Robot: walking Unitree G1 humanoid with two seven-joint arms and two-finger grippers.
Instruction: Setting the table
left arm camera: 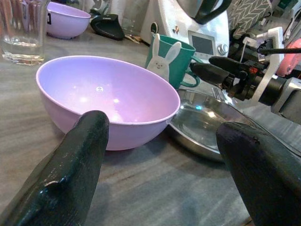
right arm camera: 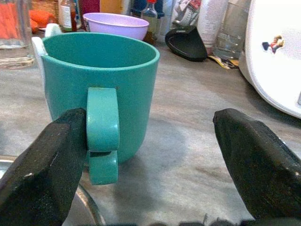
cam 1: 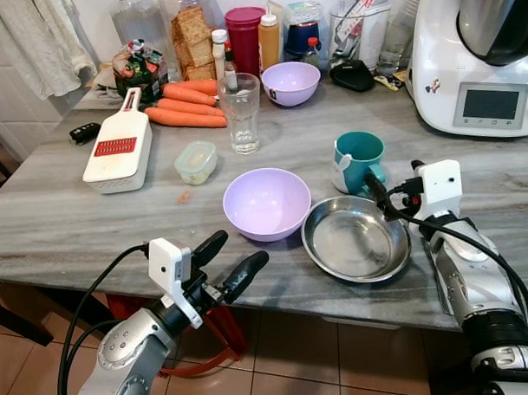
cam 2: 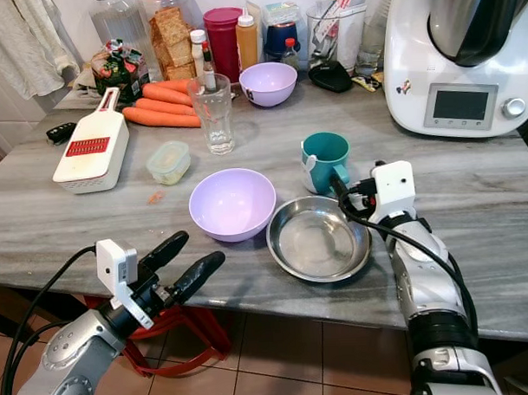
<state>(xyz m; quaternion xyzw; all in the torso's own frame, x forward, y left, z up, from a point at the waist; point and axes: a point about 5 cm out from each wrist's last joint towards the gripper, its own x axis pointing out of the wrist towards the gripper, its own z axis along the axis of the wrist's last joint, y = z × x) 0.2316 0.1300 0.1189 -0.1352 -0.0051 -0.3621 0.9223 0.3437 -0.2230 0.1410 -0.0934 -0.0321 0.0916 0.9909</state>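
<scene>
Now your right gripper (right arm camera: 146,155) sits spread wide in front of the teal mug (cam 1: 356,160), one finger (right arm camera: 44,160) beside its handle, holding nothing. That mug stands upright, handle toward you, just far of the steel pan (cam 1: 356,239), a white rabbit figure on its left side. Your left gripper (left arm camera: 164,155), agape and empty, faces the lilac bowl (cam 1: 266,203).

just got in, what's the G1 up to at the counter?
It's setting the table and neither hand holds anything yet. The right hand is open right at the teal mug, one finger beside its handle, so a grasp looks likely next. The left hand hovers open at the counter's near edge, pointed at the near purple bowl. A steel bowl sits beside that bowl, in front of the mug.
</scene>
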